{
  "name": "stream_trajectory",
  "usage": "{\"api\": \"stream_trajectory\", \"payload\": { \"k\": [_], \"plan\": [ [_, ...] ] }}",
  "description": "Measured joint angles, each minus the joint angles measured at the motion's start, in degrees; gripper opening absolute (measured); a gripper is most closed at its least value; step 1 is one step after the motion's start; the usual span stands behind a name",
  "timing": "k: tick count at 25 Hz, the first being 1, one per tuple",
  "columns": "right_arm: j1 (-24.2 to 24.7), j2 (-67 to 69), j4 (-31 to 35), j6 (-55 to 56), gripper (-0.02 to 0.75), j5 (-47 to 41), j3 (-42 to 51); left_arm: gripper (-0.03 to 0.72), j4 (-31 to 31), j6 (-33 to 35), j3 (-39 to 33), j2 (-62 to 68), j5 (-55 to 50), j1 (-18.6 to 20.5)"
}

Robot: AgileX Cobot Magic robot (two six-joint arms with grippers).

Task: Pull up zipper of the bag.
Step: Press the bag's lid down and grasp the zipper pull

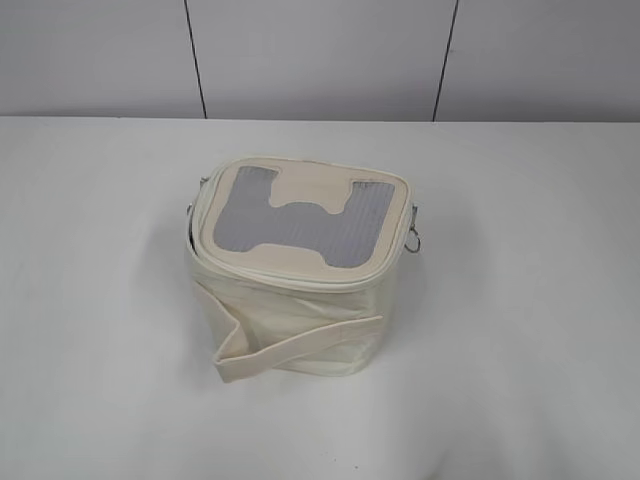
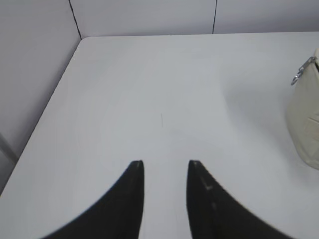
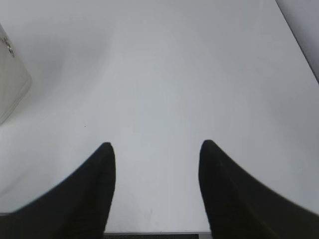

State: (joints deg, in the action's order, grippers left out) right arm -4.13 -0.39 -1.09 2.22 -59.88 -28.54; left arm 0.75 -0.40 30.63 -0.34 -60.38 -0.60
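Note:
The cream boxy bag (image 1: 295, 320) stands in the middle of the white table, its grey ribbed lid panel (image 1: 300, 222) facing up. The cream zipper track (image 1: 300, 278) runs round the lid rim and gapes a little along the left front. A silver ring pull (image 1: 415, 240) hangs at the bag's right side; another metal piece (image 1: 190, 210) shows at the left. The flat strap (image 1: 290, 345) lies across the front. Neither gripper shows in the exterior view. My left gripper (image 2: 165, 164) is open over bare table, the bag's edge (image 2: 304, 119) far to its right. My right gripper (image 3: 157, 147) is open, the bag's edge (image 3: 12, 84) far to its left.
The white table (image 1: 520, 300) ends at grey wall panels behind. The left wrist view shows the table's left edge (image 2: 45, 114) by a wall. The right wrist view shows the table's right edge (image 3: 296, 40) and its front edge (image 3: 154, 232) just under the jaws.

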Motion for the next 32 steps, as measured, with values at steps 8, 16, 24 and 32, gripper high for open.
{"api": "stream_trajectory", "payload": {
  "k": [8, 16, 24, 32],
  "plan": [
    [0.0, 0.0, 0.0, 0.0, 0.431, 0.0, 0.0, 0.227, 0.0, 0.0, 0.0, 0.0, 0.0, 0.0],
    [0.0, 0.0, 0.0, 0.0, 0.431, 0.0, 0.0, 0.227, 0.0, 0.0, 0.0, 0.0, 0.0, 0.0],
    [0.0, 0.0, 0.0, 0.0, 0.431, 0.0, 0.0, 0.227, 0.0, 0.0, 0.0, 0.0, 0.0, 0.0],
    [0.0, 7.0, 17.1, -12.4, 0.416, 6.6, -2.3, 0.227, 0.0, 0.0, 0.0, 0.0, 0.0, 0.0]
  ]
}}
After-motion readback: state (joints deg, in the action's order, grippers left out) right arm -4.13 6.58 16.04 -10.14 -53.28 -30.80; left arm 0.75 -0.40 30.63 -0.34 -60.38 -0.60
